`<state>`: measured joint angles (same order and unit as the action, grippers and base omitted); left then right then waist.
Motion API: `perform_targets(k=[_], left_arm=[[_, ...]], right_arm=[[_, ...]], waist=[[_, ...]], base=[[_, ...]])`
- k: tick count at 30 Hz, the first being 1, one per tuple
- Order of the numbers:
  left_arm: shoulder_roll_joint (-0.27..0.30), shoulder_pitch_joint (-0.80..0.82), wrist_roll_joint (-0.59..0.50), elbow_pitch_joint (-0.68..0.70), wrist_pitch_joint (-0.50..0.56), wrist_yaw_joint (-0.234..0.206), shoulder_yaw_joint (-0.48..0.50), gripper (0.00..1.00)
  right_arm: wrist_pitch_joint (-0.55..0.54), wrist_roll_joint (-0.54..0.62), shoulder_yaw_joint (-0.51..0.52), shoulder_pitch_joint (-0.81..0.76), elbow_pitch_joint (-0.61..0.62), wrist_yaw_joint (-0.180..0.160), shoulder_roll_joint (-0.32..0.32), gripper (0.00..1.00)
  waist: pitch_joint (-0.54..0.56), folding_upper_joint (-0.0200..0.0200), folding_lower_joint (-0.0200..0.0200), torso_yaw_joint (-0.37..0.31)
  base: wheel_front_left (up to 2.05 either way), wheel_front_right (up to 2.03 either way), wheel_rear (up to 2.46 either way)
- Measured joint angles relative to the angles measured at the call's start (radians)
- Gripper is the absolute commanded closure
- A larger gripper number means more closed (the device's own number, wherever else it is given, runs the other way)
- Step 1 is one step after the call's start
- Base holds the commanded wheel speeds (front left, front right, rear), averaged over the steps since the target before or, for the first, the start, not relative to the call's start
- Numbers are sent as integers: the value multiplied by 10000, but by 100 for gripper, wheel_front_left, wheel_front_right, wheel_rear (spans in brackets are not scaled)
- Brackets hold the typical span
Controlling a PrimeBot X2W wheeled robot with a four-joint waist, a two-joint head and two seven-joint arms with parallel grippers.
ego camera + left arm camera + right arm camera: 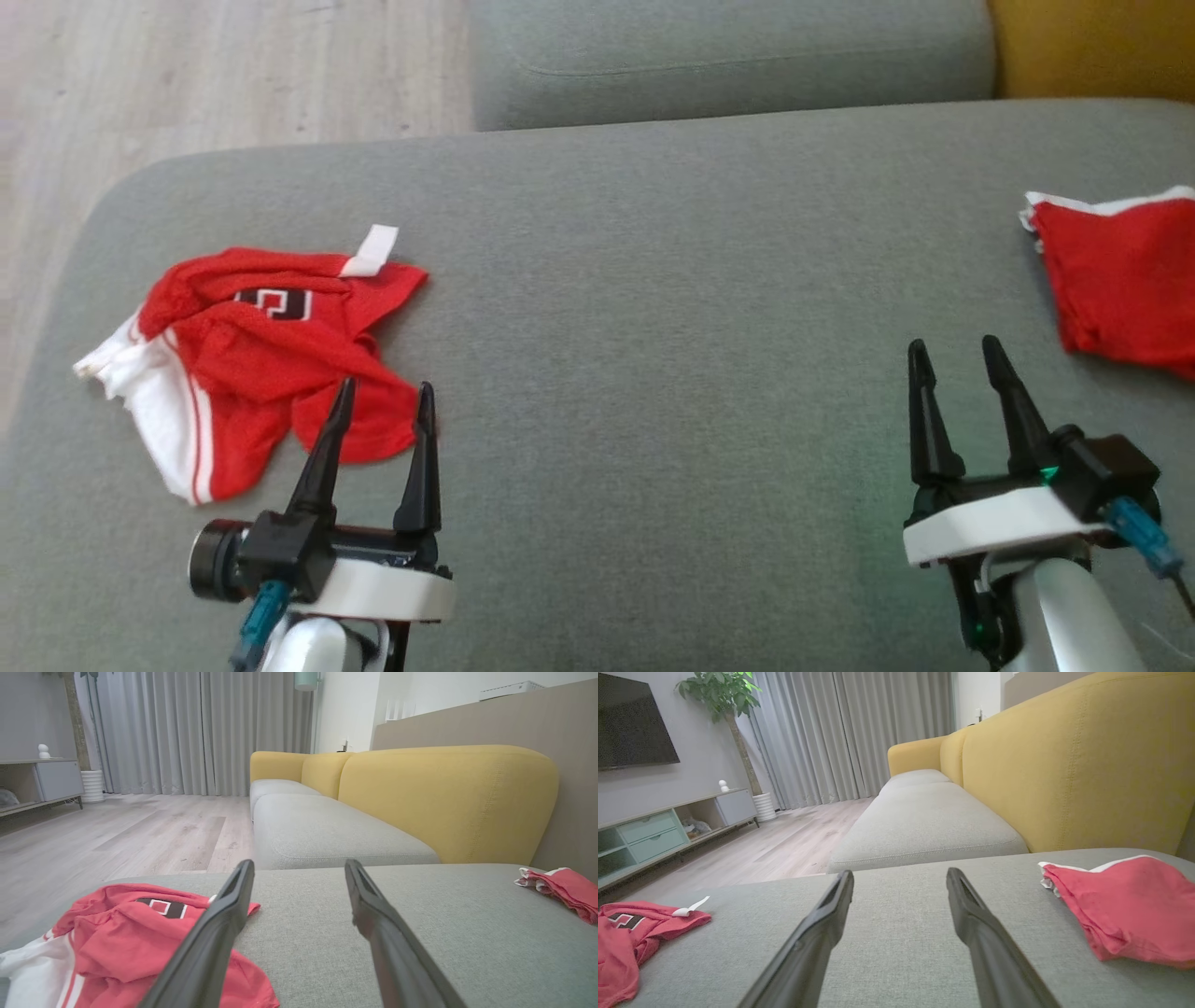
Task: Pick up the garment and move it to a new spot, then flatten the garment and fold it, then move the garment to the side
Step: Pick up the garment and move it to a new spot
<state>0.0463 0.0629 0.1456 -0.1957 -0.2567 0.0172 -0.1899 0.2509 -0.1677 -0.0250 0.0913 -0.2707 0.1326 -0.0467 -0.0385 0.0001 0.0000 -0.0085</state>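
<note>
Fingers are held spread wide and empty on the left gripper (387, 384), poised at the crumpled red garment (252, 345), and the right gripper (954, 342), seemingly readied for pickup.

A grey sofa (709, 308) is seen, with a yellow backrest (1064, 765) fitted along its far side. A pale wood floor (140, 830) is laid beside the sofa. Beyond the sofa's far end, grey curtains (201, 732) are hung full length. Across the floor from the sofa, a low cabinet (649, 830) is set against the wall, and a dark TV (630, 723) is mounted on that same wall. A plant (724, 690) in a ribbed white pot (764, 807) is stood opposite the sofa, by the curtains.
</note>
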Motion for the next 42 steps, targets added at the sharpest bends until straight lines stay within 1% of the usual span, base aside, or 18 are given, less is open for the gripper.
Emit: perform_targets(k=[6, 13, 20, 25, 31, 35, 38, 39, 40, 41, 42], left_arm=[[0, -8, -8, -56, 0, 10, -19, 0], [6, -165, -54, -228, 0, 17, -12, 0], [17, -555, -148, -318, 0, 40, 4, 0], [23, -702, -148, -326, 0, 94, 13, 0], [23, -690, -209, -405, 0, 109, 21, 0], [23, -559, -301, -821, 0, 257, -52, 0], [27, 51, -437, -1499, 12, 462, -334, 0], [36, 348, -518, -1820, 142, 558, -512, 0], [36, 992, -665, -2412, 512, 742, -918, 0], [25, 1326, -692, -2673, 663, 821, -1108, 0], [25, 1326, -692, -2673, 663, 821, -1108, 0]], right_arm=[[0, 10, -500, -290, 10, 0, -2, 0], [0, -15, -899, -1128, -19, 0, 0, 0], [-2, -205, -1264, -1172, -13, 0, 4, 0], [-2, -276, -1352, -1173, -17, 0, 4, 0], [-2, -274, -1381, -1170, -15, 0, 4, 0], [-2, -165, -1348, -1118, -6, 0, 4, 0], [-2, -44, -1279, -913, 42, 0, 2, 0], [-2, -13, -1269, -827, 67, 0, 2, 0], [0, 40, -1258, -659, 155, 0, 2, 0], [-2, 73, -1248, -582, 198, 0, 2, 0], [-2, 73, -1248, -582, 198, 0, 2, 0]], waist=[[134, 0, 0, 627], [372, 0, 0, 1741], [658, 0, -1, 2857], [794, 0, -1, 3329], [583, 0, 0, 3355], [253, 0, 0, 3197], [-112, 0, 0, 3022], [-247, 0, 1, 2962], [-533, 0, 2, 2837], [-680, 0, 2, 2775], [-680, 0, 2, 2775]], base=[[0, 0, 0], [0, 0, 0], [0, 0, 0], [0, 0, 0], [0, 0, 0], [0, 0, 0], [0, 0, 0], [0, 0, 0], [0, 0, 0], [0, 0, 0], [0, 0, 0]])
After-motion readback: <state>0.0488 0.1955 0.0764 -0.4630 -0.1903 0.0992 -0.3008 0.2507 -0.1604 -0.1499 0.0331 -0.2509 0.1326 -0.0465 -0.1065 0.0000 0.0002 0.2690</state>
